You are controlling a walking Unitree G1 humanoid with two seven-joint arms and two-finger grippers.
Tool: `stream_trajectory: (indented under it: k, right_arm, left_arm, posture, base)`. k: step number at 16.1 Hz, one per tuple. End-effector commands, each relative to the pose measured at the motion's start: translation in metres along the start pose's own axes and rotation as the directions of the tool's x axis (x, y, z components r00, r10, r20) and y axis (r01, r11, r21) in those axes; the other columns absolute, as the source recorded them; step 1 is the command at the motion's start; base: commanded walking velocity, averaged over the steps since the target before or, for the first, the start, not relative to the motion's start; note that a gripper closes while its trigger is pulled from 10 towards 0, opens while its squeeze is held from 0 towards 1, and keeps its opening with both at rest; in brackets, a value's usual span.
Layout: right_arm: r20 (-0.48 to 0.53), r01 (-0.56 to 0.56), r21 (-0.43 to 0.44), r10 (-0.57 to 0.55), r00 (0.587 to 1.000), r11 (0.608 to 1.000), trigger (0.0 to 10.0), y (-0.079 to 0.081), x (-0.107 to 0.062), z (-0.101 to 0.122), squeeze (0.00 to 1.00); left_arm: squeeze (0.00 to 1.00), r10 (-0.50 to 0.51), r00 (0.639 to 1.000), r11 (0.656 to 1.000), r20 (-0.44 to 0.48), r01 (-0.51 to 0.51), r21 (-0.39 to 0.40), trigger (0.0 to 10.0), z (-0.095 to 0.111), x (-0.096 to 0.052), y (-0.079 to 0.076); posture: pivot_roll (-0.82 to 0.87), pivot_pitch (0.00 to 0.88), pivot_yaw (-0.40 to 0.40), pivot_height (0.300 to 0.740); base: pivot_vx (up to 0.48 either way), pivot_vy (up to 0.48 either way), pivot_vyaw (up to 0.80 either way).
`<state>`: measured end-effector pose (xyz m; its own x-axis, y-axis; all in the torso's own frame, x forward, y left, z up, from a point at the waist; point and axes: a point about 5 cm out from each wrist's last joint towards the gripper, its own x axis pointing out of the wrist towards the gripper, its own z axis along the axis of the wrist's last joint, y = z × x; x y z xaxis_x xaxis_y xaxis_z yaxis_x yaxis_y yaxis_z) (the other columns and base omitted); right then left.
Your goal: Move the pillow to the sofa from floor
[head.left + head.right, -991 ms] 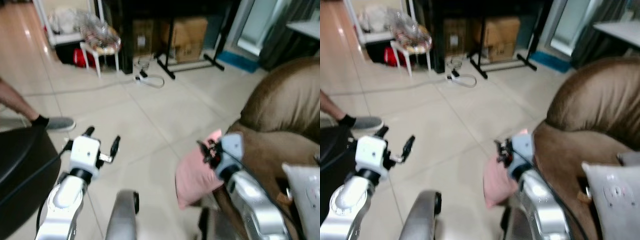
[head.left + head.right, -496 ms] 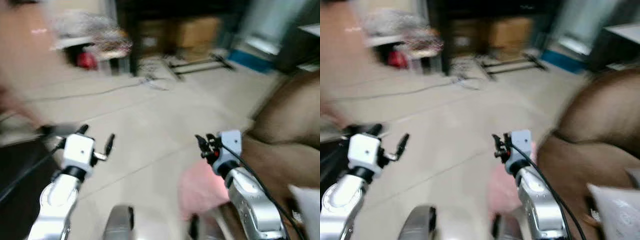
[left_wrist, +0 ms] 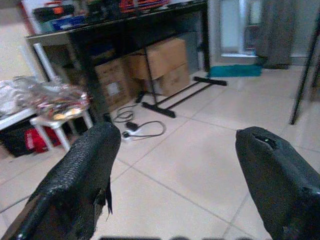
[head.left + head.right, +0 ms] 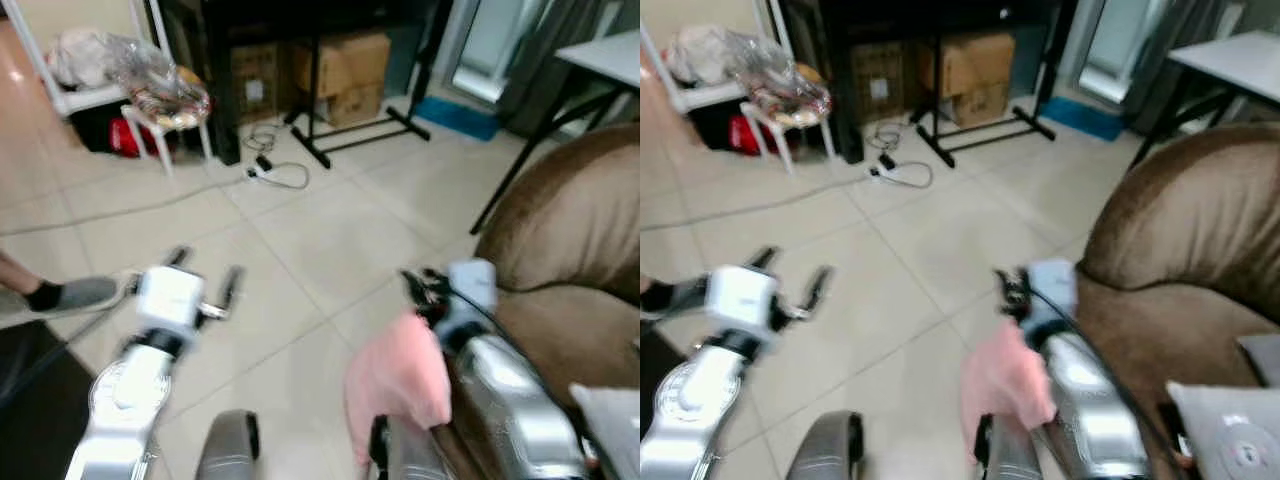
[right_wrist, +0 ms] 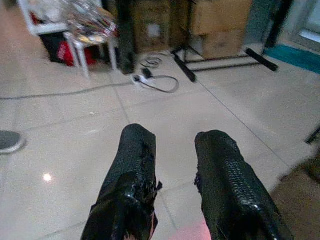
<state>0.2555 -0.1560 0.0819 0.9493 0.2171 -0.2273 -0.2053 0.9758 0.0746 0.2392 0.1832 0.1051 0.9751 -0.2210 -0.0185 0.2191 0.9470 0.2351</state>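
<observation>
The pink pillow (image 4: 395,385) is low against the front of the brown sofa (image 4: 570,220), just under my right forearm. My right gripper (image 4: 415,283) hovers above the pillow's top edge and points out over the floor. Its fingers (image 5: 135,170) stand a narrow gap apart with only tile between them, and a sliver of pink shows below them in the right wrist view. My left gripper (image 4: 207,265) is held out over the bare tiles to the left, wide open and empty (image 3: 177,132).
A grey cushion (image 4: 615,420) lies on the sofa seat. A person's foot in a grey shoe (image 4: 75,293) is at the left, above a black object (image 4: 25,390). Farther off stand a stool with a plastic bag (image 4: 160,95), cardboard boxes (image 4: 345,65), a power cable (image 4: 270,170) and a table (image 4: 610,50).
The whole view has swung and sharpened after a blur, so the camera moved. Both arms keep about the same pose, and the pillow stays by the sofa under my right arm.
</observation>
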Motion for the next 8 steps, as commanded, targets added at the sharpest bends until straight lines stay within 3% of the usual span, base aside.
stream_trajectory:
  k: [1,4,8]
  right_arm:
    - [0.021,-0.007,0.019,0.006,1.0,1.0,10.0,0.003,0.002,0.005,0.0]
    - [0.056,0.072,0.103,-0.078,0.995,0.992,10.0,-0.008,0.006,0.012,0.0]
    - [0.009,0.09,0.165,-0.093,0.996,0.982,10.0,-0.01,0.015,0.008,0.0]
  left_arm:
    - [0.0,0.022,1.0,0.999,-0.015,-0.022,0.027,10.0,-0.001,-0.002,0.007]
    - [0.0,0.017,1.0,0.999,-0.026,-0.017,0.032,10.0,-0.003,0.0,0.006]
    - [0.0,-0.006,0.999,0.999,-0.032,0.007,0.043,10.0,-0.004,0.003,0.004]
  posture:
    - [0.1,0.0,-0.041,0.603]
    - [0.1,0.0,-0.04,0.578]
    - [0.09,0.0,-0.038,0.548]
  base:
    - [0.0,0.0,0.0]
    - [0.0,0.0,0.0]
    - [0.0,0.0,0.0]
